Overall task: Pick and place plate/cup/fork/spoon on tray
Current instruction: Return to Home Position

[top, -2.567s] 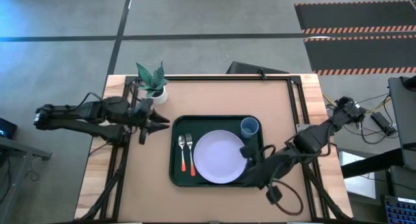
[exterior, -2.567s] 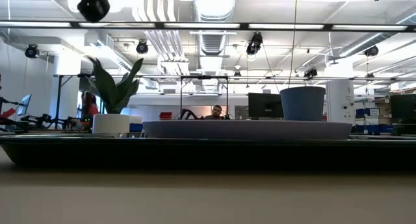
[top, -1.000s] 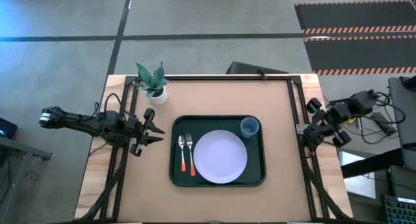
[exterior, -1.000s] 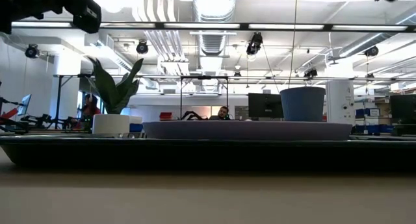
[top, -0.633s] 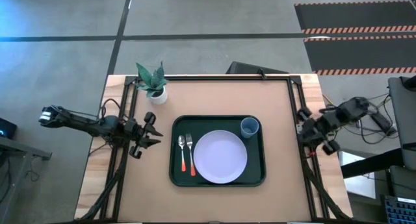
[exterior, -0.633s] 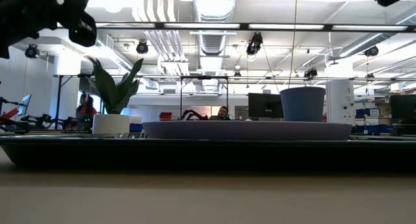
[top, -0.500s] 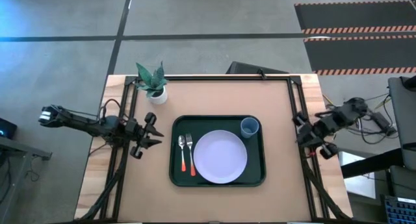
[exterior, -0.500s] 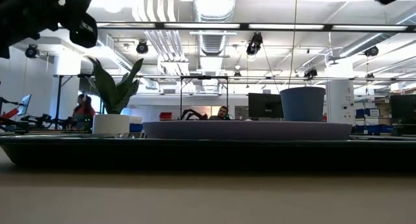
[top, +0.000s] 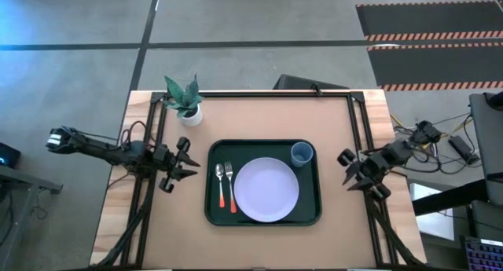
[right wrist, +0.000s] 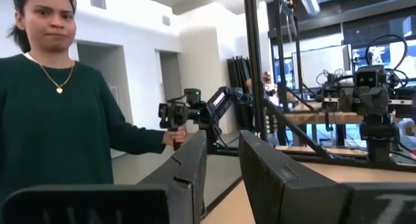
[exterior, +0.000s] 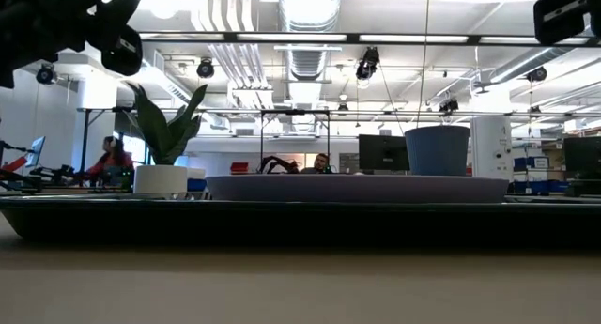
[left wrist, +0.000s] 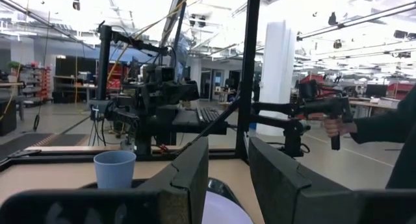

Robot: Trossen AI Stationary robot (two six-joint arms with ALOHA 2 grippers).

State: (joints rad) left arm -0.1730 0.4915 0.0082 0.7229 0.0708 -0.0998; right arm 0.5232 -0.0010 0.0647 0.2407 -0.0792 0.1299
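Note:
The dark green tray [top: 211, 212] lies at the table's middle. On it rest the lavender plate [top: 267, 190], the blue cup [top: 302, 154] at its far right corner, and the spoon [top: 220, 183] and fork [top: 230, 183] side by side along its left. My left gripper [top: 189, 164] is open and empty, hovering just left of the tray and pointing at it. My right gripper [top: 346, 170] is open and empty, to the right of the tray and pointing at it. The left wrist view shows the cup [left wrist: 114, 169] and plate [left wrist: 224, 208] past the fingers.
A white pot with a green plant [top: 187, 104] stands at the table's far left corner. Dark frame rails [top: 355, 126] run along the table's far, left and right sides. A person [right wrist: 58, 113] holding a hand controller stands at the table's near side.
My right gripper has moved from over the table's right edge toward the tray and turned its open fingers toward it. The things on the tray have stayed where they were.

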